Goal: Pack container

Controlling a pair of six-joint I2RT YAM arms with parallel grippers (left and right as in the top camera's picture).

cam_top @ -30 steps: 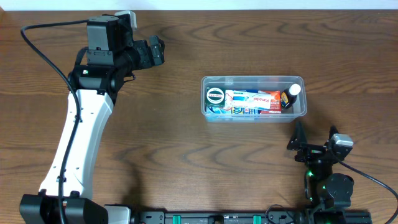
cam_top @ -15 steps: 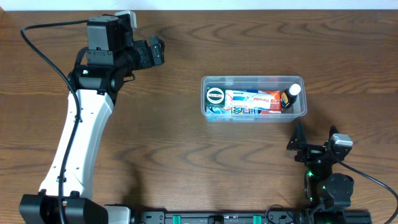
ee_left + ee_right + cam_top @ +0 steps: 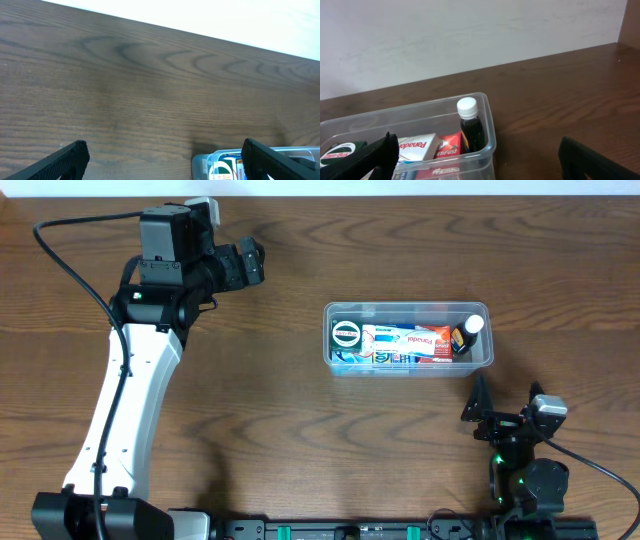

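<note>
The clear plastic container [image 3: 484,308] rests on the wooden table, right of centre. Inside it lie a round green-and-white tin [image 3: 347,334], red-and-white medicine boxes [image 3: 410,340] and a dark bottle with a white cap [image 3: 467,333]. My left gripper [image 3: 256,262] hangs open at the far left, well away from the container, with nothing between its fingers [image 3: 65,159]. In its wrist view the container [image 3: 201,162] peeks in at the bottom right. My right gripper [image 3: 479,408] stands open just in front of the container's right end [image 3: 487,120], also empty. The bottle [image 3: 470,125] stands upright there.
The left arm [image 3: 130,390] stretches along the table's left side. The right arm's base [image 3: 530,475] sits at the front edge. A pale wall [image 3: 470,35] backs the table.
</note>
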